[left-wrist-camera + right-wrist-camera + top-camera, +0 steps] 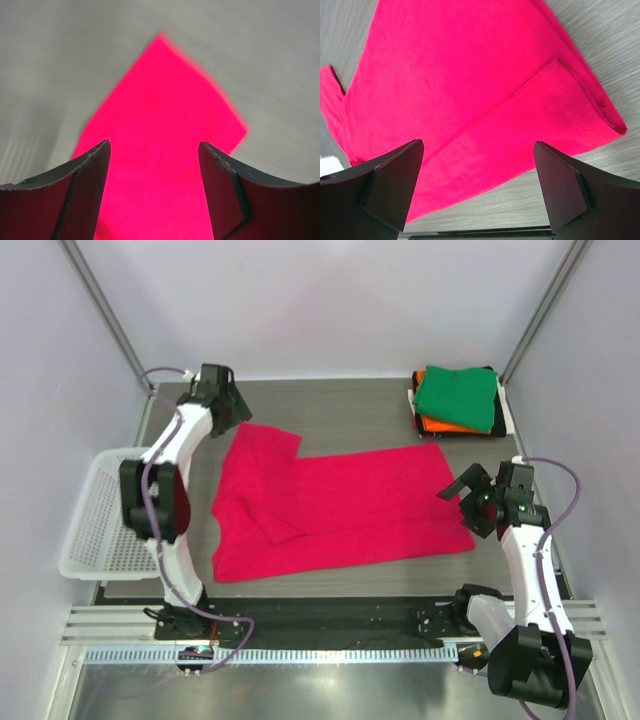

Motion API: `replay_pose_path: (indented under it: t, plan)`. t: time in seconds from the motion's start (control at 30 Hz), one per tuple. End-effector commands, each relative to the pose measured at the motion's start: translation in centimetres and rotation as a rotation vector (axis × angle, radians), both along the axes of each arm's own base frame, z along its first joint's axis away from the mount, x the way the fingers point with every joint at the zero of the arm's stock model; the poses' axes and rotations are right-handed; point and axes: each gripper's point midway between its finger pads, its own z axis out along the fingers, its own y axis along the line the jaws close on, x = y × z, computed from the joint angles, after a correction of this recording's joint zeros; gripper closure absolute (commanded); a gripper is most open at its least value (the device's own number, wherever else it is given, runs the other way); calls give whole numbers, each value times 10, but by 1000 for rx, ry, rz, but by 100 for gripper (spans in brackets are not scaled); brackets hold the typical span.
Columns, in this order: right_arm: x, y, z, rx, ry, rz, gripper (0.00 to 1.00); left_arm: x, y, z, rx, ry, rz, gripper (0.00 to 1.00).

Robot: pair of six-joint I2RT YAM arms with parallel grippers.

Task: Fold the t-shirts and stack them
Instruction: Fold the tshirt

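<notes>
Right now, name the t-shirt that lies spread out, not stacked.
The pink-red t-shirt, spread out alone; the green t-shirt and orange t-shirt sit folded in the far-right stack.

White arms (180,435), black end effectors (155,150) (477,145), mauve cables (577,483).

Left arm (170,455): from near-left base, black elbow bent out to left, white forearm stretched toward far-left. Left gripper (226,402) at far end, angled down, jaws well apart. Wrist view: padded fingers (82,192) spread, clear gap between.

Right arm (528,570): rises from near-right base, short reach, wrist turned inward. Right gripper (462,490) points left, jaws wide. Wrist view: dark fingers (385,192) far apart.
</notes>
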Motion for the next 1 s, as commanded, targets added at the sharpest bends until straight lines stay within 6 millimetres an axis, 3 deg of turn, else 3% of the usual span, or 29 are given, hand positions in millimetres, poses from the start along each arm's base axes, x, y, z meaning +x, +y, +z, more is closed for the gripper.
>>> replay_pose_path:
  t: [0.0,0.03,0.13,0.17,0.27,0.3,0.57,0.8,0.97]
  plan:
    - [11,2,13,-50,-61,67,2,64,4,-5,2,-67,-40,29]
    - [10,5,15,-56,-67,86,2,80,5,-21,-1,-53,-46,31]
    - [8,8,18,-61,-71,107,2,99,4,-49,-20,-23,-55,35]
    - [7,10,19,-60,-73,115,2,109,2,-67,-37,-3,-65,37]
    - [6,11,23,-67,-83,124,2,122,1,-80,-48,-4,-66,41]
    - [5,11,23,-68,-82,122,2,123,0,-96,-53,18,-66,42]
    - [8,5,17,-101,-53,118,2,123,-5,-115,-85,25,-60,49]
    - [18,-2,17,-123,-38,104,2,112,3,-111,-63,12,-52,53]
    - [40,-8,20,-142,-34,103,2,109,0,-120,-64,17,-93,78]
